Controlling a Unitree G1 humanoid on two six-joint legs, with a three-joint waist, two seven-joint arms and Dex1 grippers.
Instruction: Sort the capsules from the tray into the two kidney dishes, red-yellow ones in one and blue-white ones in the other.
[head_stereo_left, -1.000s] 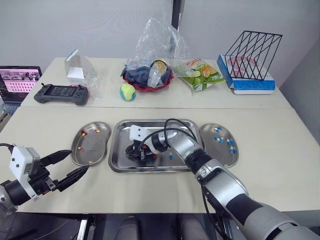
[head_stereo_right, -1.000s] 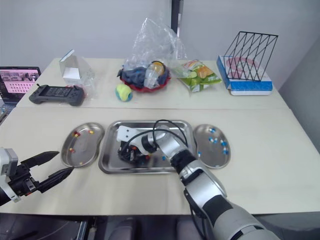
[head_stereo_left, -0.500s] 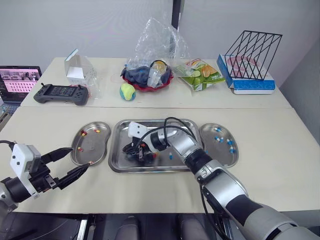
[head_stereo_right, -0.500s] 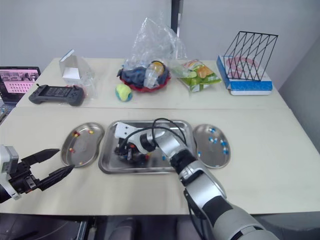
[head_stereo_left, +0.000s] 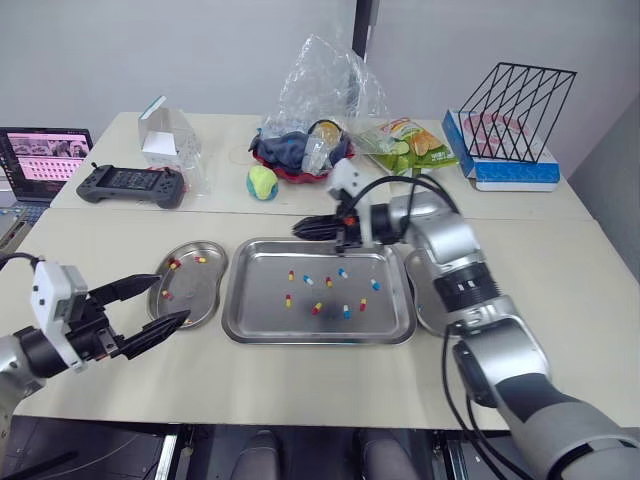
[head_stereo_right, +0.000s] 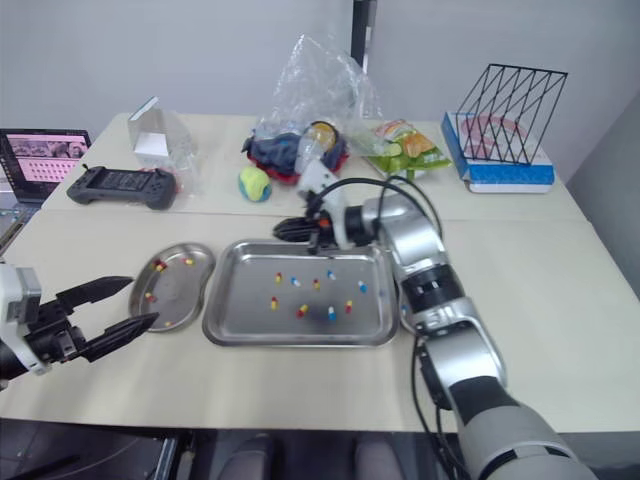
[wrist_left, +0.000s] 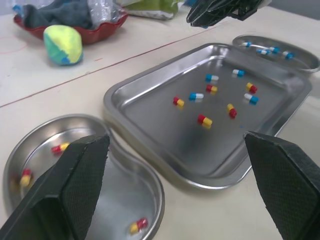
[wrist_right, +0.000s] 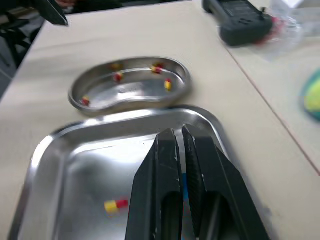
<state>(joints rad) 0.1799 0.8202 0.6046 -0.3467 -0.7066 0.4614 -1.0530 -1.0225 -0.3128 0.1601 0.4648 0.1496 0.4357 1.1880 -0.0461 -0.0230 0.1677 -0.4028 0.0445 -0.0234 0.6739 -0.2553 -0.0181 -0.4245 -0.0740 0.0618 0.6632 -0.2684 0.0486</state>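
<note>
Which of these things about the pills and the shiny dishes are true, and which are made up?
1. The left kidney dish holds red-yellow capsules. True.
2. The tray is empty. False: capsules of both colours lie scattered in it.
3. The left pincer is wide open. True.
4. The right pincer presses on the middle of the tray's floor. False: it hangs in the air by the tray's far edge.
5. The yellow-green ball lies in the tray. False: it sits on the far table, beside the red bowl.
</note>
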